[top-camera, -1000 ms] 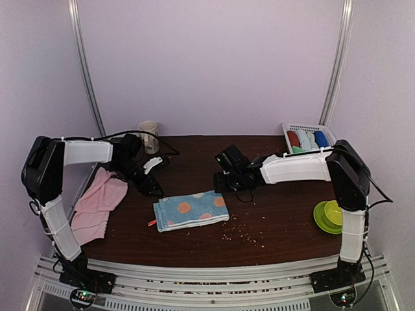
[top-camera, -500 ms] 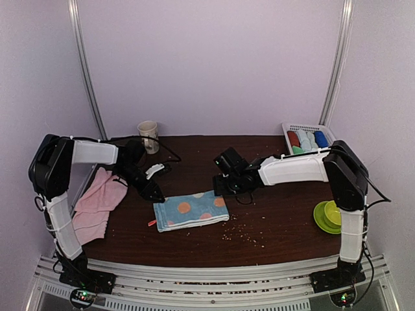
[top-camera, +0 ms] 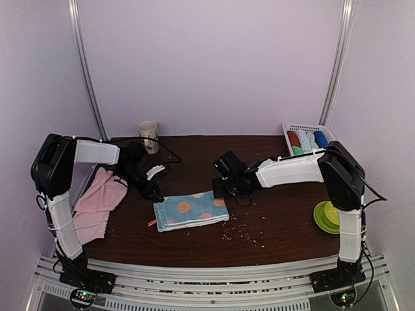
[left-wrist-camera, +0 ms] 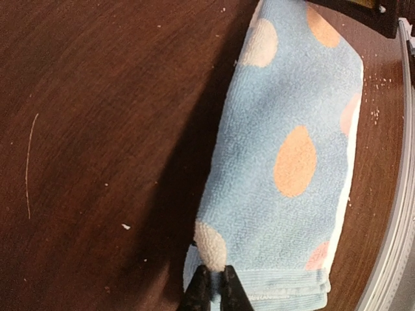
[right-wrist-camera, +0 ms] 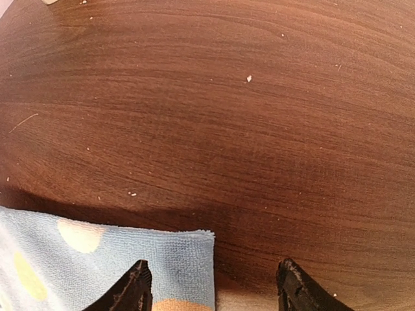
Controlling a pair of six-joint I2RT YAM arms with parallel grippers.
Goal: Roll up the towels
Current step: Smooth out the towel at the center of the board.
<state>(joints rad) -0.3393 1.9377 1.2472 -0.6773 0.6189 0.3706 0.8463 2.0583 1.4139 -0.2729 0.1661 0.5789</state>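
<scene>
A light blue towel [top-camera: 191, 210] with orange and white dots lies folded flat mid-table. My left gripper [top-camera: 155, 194] is at its far left corner. In the left wrist view the left gripper [left-wrist-camera: 213, 288] is shut, pinching the hem of the blue towel [left-wrist-camera: 285, 149] by a white dot. My right gripper [top-camera: 216, 191] hovers at the far right corner. In the right wrist view the right gripper [right-wrist-camera: 211, 295] is open, with the blue towel's corner [right-wrist-camera: 142, 259] lying between its fingers. Pale pink towels [top-camera: 97, 202] lie crumpled at the left edge.
A white slatted basket [top-camera: 310, 127] at the back right holds rolled cloths. A cup [top-camera: 148, 135] stands at the back left. A green bowl [top-camera: 328, 216] sits near the right edge. A small red bit [top-camera: 152, 223] and crumbs [top-camera: 243, 233] lie near the towel.
My left gripper moved down to the blue towel's far left corner and closed on it. The right gripper came down slightly toward the far right corner, still open.
</scene>
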